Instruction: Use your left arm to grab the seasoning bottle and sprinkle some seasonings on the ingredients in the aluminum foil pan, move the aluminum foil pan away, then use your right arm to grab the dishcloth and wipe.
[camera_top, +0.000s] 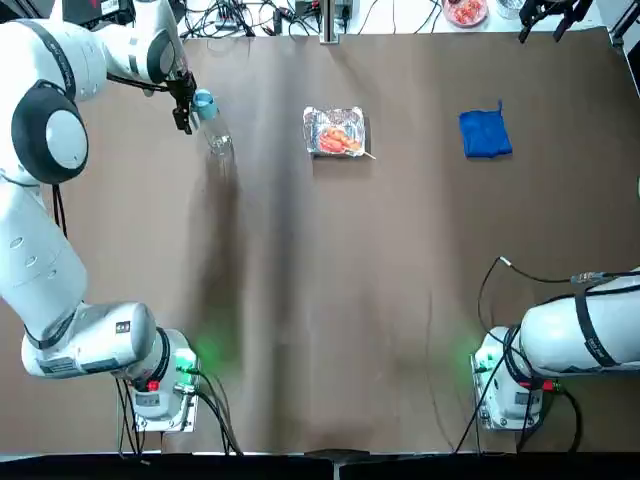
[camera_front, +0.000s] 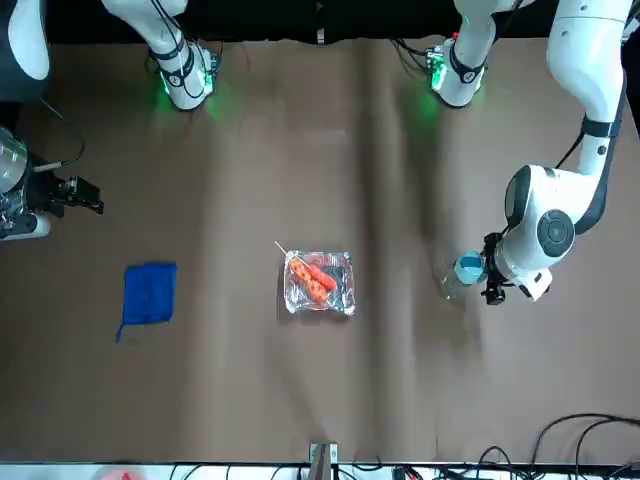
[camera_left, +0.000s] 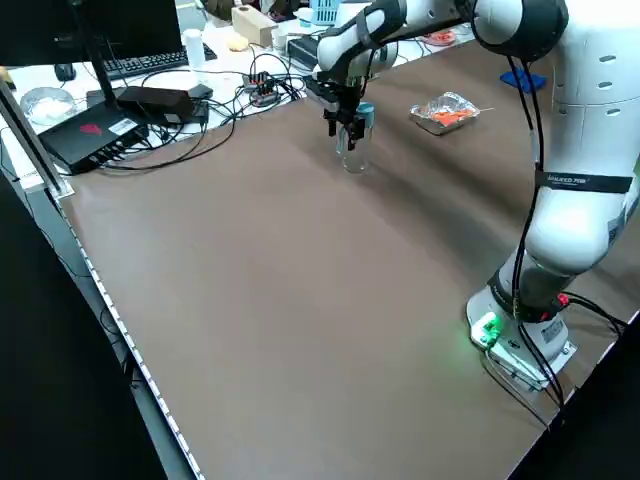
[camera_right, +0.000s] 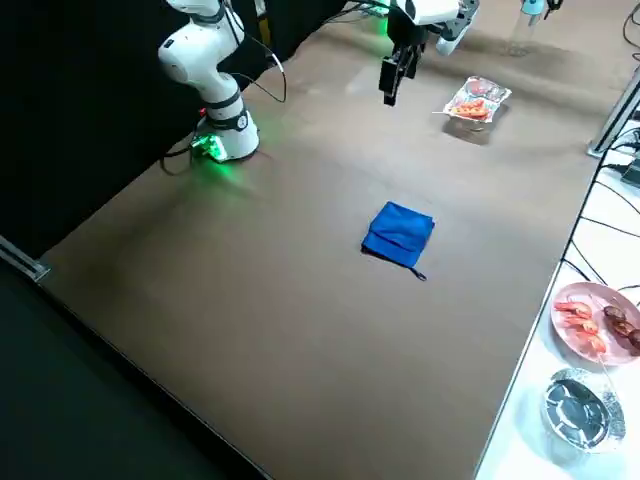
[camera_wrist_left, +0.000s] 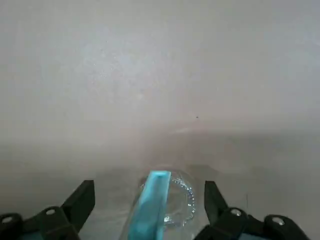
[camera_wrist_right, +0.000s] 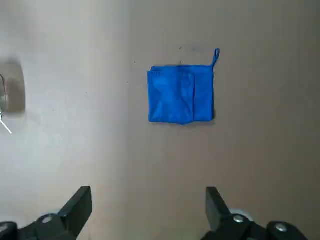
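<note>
Top view: capped clear seasoning bottle (camera_top: 217, 130) near the tabletop's (camera_top: 400, 260) far-left corner, left gripper (camera_top: 188, 107) beside its cap, claw wide apart, grip unclear, skewered ingredients (camera_top: 337, 141) in foil pan (camera_top: 320, 122) rightward, blue dishcloth (camera_top: 486, 134) beyond.

Brown-covered table (camera_left: 300, 300), black monitor (camera_left: 90, 40), keyboard (camera_left: 140, 66), tangled cables (camera_left: 235, 100)

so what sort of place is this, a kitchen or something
More likely a robotics lab or test workspace than a kitchen: two robot arms are mounted at one brown-covered table, a monitor and keyboard stand beside it, and loose cables run around small electronics.
</note>
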